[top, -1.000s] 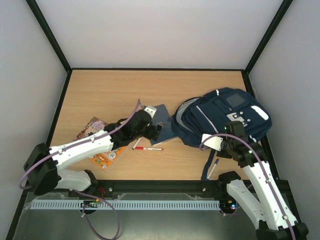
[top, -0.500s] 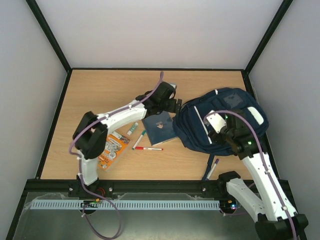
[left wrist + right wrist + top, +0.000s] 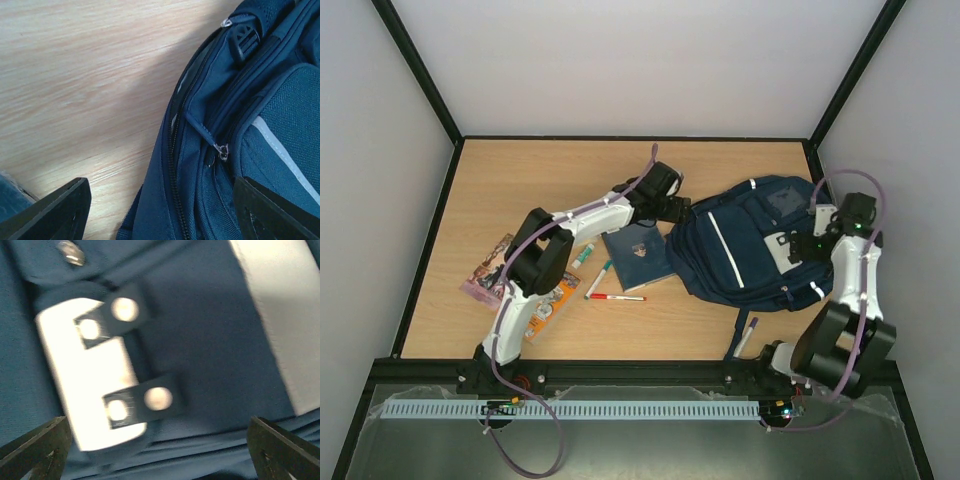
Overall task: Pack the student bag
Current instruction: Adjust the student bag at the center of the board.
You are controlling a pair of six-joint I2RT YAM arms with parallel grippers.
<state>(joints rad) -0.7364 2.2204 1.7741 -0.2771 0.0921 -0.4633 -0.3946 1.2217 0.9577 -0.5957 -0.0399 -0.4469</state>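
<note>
Fabric fills the right wrist view: the student bag (image 3: 740, 250) lies on the table (image 3: 520, 190) at 3 o'clock from its middle. The left gripper (image 3: 685, 211) sits at the bag's 10 o'clock edge, jaws spread wide, holding nothing. The right gripper (image 3: 816, 237) hovers over the white patch (image 3: 95, 375) at the bag's 3 o'clock side, jaws wide, holding nothing.

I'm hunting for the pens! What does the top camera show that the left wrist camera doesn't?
Only the top camera shows the red pen. Only the left wrist camera shows a little silver zipper pull up close. Both show the student bag and the wooden table.
</note>
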